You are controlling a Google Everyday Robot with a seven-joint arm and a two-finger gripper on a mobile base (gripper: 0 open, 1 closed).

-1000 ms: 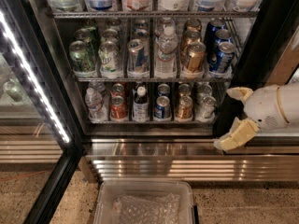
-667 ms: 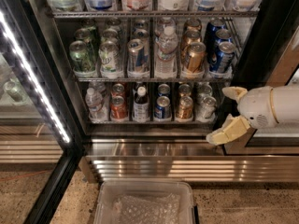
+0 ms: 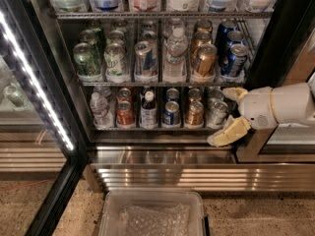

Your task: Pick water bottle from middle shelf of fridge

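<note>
The water bottle (image 3: 175,53), clear and ribbed with a white cap, stands upright among drink cans in the middle of the middle shelf (image 3: 162,83) of the open fridge (image 3: 275,38). My gripper (image 3: 228,115) is open and empty. It sits at the right end of the lower shelf, in front of the cans there, below and to the right of the water bottle. One cream finger (image 3: 235,93) points up-left and the other (image 3: 227,134) points down-left.
Cans flank the bottle on both sides. The lower shelf holds a dark white-capped bottle (image 3: 147,109), another clear bottle (image 3: 100,110) and cans. The glass door with its LED strip (image 3: 35,80) stands open at left. A clear plastic bin (image 3: 152,213) sits on the floor in front.
My gripper has moved left toward the fridge opening, now overlapping the right end of the lower shelf. The bottles and cans have not moved.
</note>
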